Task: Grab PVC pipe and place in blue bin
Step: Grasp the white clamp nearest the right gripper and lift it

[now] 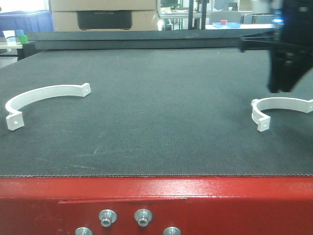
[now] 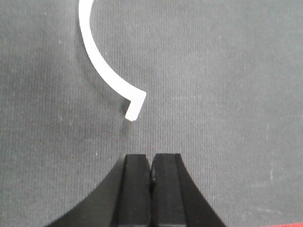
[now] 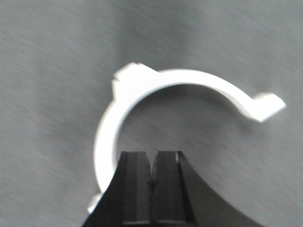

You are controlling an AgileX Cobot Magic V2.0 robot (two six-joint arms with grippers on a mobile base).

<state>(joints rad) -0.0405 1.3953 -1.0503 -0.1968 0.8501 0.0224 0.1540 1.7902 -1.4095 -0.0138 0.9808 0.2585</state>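
The mat [image 1: 156, 127] is bare across its middle from front edge to back edge, open to a gripper. The left clip [image 1: 44, 94] lies by the left edge. The right clip [image 1: 279, 104] lies by the right edge, with the right gripper [image 1: 279, 89] close over it.

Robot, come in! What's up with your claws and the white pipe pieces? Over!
Left gripper shut, empty, by left pipe piece. Right gripper shut, empty, over right pipe piece. Both pieces on the mat. Nothing blocking them.
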